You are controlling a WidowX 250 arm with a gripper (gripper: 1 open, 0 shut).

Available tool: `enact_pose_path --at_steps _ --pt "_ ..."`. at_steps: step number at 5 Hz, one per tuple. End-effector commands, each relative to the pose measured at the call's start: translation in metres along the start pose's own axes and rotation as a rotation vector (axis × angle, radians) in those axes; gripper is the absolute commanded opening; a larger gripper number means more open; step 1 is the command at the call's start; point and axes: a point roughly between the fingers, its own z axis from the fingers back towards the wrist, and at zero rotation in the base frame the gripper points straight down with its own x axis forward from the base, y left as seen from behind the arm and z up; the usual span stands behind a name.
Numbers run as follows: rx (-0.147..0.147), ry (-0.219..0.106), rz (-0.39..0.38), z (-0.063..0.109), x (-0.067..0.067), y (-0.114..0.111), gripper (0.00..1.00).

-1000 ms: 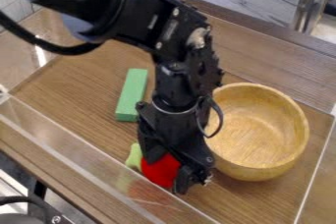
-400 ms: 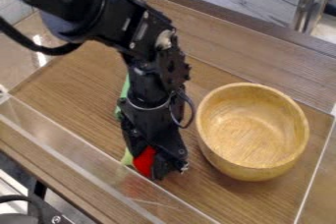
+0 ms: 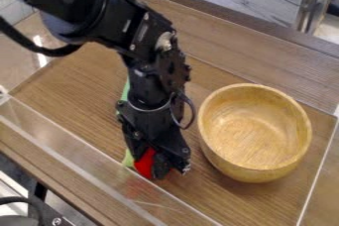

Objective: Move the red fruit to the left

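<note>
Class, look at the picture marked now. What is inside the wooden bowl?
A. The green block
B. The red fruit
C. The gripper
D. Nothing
D. The wooden bowl shows only its bare inside; the red fruit lies on the table to the bowl's left, under the gripper, and the green block sits beyond the arm, mostly hidden.
</note>
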Motion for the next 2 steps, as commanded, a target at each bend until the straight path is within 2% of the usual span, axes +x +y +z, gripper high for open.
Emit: enact_pose_path --at_steps 1,2 --pt "0.006 -0.014 0.052 0.0054 0.0024 -0.0050 0.00" --pt "0.008 -0.014 0.094 0.0074 0.0025 -0.0108 0.00"
